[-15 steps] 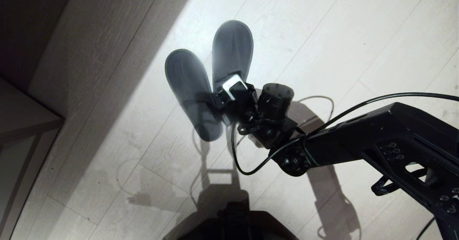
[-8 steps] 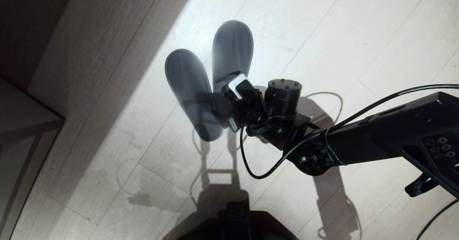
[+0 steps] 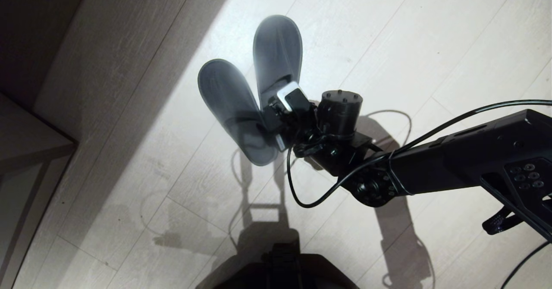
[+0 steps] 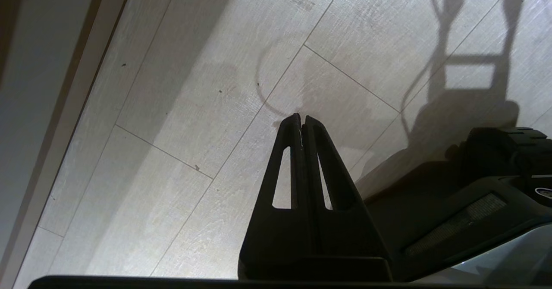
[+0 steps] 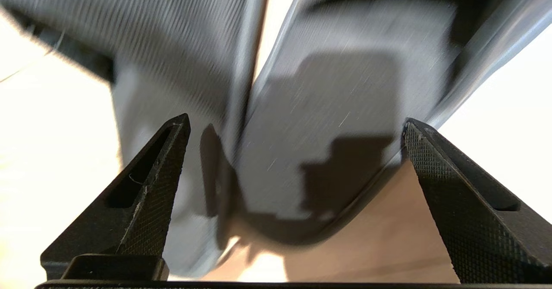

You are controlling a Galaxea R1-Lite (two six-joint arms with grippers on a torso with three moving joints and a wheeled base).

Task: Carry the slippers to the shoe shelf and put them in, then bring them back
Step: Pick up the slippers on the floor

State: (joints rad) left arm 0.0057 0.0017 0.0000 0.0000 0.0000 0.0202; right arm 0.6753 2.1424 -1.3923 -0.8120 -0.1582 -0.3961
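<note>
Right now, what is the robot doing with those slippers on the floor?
The right claw is reaching down at the heel ends of the two grey slippers, which lie on the pale wood floor. It is wide open and isn't gripping them yet. The left claw is shut and just hangs over bare floor, doing nothing.

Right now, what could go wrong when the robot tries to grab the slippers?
The right gripper is open at the heels of the slippers, which splay apart in a V. It might catch only one, or nudge them instead. Its cable hangs loose and could snag.
</note>
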